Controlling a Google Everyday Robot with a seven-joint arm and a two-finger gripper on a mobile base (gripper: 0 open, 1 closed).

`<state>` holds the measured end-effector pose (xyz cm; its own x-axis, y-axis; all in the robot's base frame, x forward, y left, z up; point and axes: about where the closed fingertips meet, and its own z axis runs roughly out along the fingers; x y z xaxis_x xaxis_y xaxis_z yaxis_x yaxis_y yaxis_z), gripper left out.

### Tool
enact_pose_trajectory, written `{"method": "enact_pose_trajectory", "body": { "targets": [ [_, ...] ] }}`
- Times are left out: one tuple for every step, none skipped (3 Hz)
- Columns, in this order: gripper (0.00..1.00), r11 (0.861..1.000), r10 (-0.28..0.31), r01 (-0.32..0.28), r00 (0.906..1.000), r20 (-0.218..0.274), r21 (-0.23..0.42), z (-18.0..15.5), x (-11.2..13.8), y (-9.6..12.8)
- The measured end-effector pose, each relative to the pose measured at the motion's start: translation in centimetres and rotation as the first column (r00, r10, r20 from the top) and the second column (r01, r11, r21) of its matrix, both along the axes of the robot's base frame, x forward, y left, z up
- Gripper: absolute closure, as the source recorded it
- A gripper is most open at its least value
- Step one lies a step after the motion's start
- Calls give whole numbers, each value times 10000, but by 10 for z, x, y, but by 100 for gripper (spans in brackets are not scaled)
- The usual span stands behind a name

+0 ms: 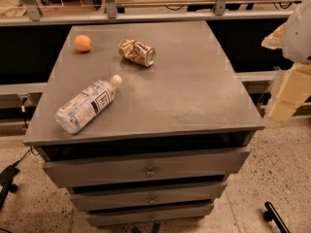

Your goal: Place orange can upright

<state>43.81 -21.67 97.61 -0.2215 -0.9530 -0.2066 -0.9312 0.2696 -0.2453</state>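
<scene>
The orange can (137, 52) lies on its side near the back of the grey cabinet top (189, 96), left of centre, with its silver rim facing right and toward me. It is dented, orange-brown and gold. My gripper (287, 93) is at the right edge of the view, off the cabinet's right side, far from the can and holding nothing that I can see.
A round orange fruit (83, 43) sits at the back left corner. A clear plastic water bottle (87, 104) lies on its side at the front left. Three drawers (148, 169) are below the top. A railing (146, 17) runs behind the cabinet.
</scene>
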Motion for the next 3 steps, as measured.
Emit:
{"method": "enact_pose_trajectory", "body": {
  "targets": [
    [0,10000,8,-8,10000,27,3,1,0,1],
    [0,9980,521,-523,9986,45,363,-1,31,30],
    [0,9852,1621,-1606,9866,-209,596,-17,81,102]
  ]
}}
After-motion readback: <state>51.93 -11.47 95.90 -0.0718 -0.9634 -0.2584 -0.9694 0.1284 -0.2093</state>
